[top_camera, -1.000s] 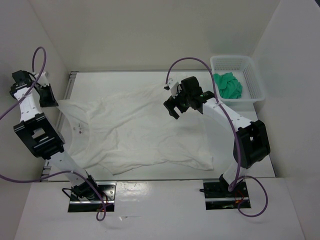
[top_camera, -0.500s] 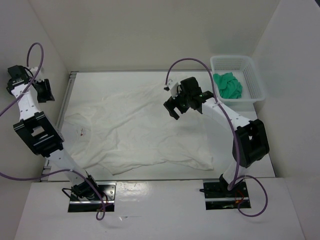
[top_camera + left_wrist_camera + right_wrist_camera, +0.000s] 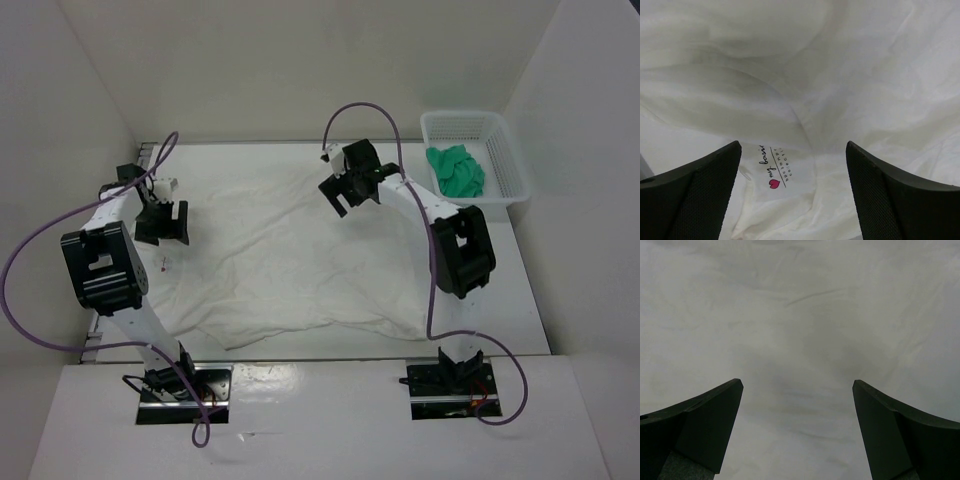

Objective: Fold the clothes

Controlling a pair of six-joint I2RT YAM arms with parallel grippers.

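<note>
Scene: top view of two arms w/ purple cables over a white tabletop [image 3: 505, 300] inside white walls.
Clothes: one large plain white garment [image 3: 290, 260], thin and wrinkly, spread flat across centre of frame, from left of centre to right of centre. It covers most of the tabletop.
Left pincer [image 3: 163, 222]: left of centre in top view, over garment's left edge. Fingers spread wide, released, no fabric between them. In its wrist view, cloth fills nearly the whole frame below the fingers, w/ a strip of bare tabletop at lower left.
Right pincer [image 3: 345, 190]: just above centre in top view, over garment's upper part. Fingers spread wide, gripping nothing. In its wrist view, only smooth white cloth lies below.
Hidden / hard to tell: whether either pincer's tips touch the cloth can't be told. Both wrist views cut fingers off at bottom edge. The right arm covers part of garment's right side. Neckline and sleeves are hard to pick out among the folds.
Writing: printed label [image 3: 775, 170] on the cloth, between left fingers at lower centre of wrist view. Black script reads "my basi…" w/ a small heart. The tiny print under it is unreadable. In top view it's only a red speck.
Other: white mesh basket [image 3: 505, 160] at upper right, apart from garment, w/ a crumpled green cloth [image 3: 455, 170] inside.
</note>
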